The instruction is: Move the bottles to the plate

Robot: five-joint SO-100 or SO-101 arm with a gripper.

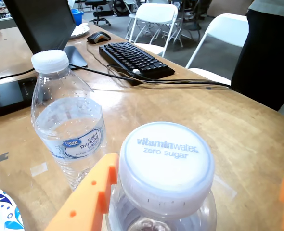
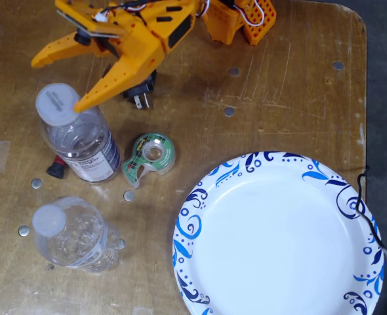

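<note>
- Gripper point(image 2: 61, 84) is spread open, one orange finger on each side of the vitaminwater bottle point(image 2: 75, 134); the cap sits between the fingertips, nothing clamped yet.
- Wrist view confirms: vitaminwater bottle point(image 1: 166, 166) cap dead centre below the camera, left finger point(image 1: 91, 197) just beside it, right finger only a sliver at the frame edge. Cannot tell whether either finger touches the cap.
- Second bottle, Great Value bottle point(image 1: 67, 125), stands upright just beyond the gripper in the wrist view; in the fixed view the Great Value bottle point(image 2: 72, 233) is past the first one, clear of the fingers.
- Plate point(image 2: 279, 236) is empty, well off to the gripper's side across the worktop point(image 2: 292, 85); neither bottle is on it.
- Tape dispenser point(image 2: 149, 156) sits just beside the straddled bottle, between it and the plate.
- Step, as I read it: pre-grasp on bottle one, task barely begun.
- Next move likely: drop lower onto the neck or body, close, lift, swing to the plate.
- Risks: smooth round cap could slip; carrying low could clip the tape dispenser.
</note>
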